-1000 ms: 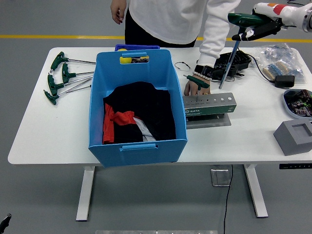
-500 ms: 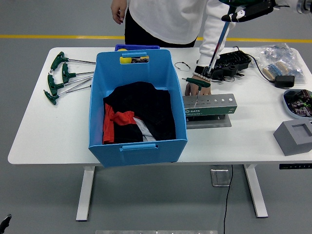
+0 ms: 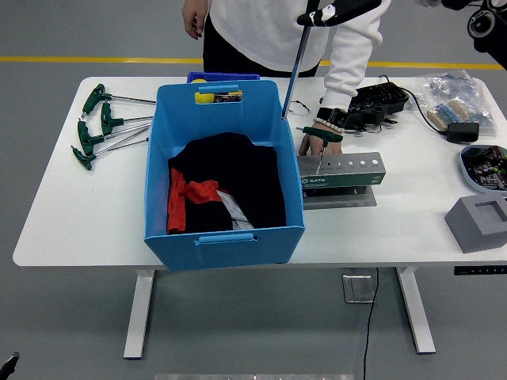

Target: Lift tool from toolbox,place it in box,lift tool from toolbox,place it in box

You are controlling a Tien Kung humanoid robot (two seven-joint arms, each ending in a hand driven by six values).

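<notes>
My right hand (image 3: 331, 9) is at the top edge, shut on a T-handle hex key (image 3: 295, 67). Its long shaft hangs down, with the tip over the back right rim of the blue box (image 3: 226, 245). The box holds black and red cloth (image 3: 218, 186). The grey tool stand (image 3: 341, 169) sits just right of the box with one green T-handle key (image 3: 320, 134) standing in it. A person's hand (image 3: 311, 146) rests on the stand's left end. Only the tip of my left gripper is in view, at the bottom left corner.
Several green T-handle keys (image 3: 99, 127) lie on the table left of the box. A black case (image 3: 379, 101), a plastic bag (image 3: 455, 95), a tray of small parts (image 3: 483, 168) and a grey block (image 3: 479, 222) sit at the right. The person stands at the far side.
My right hand has carried the hex key up and to the left, from above the stand to the box's back right corner. The person's hand stays on the stand.
</notes>
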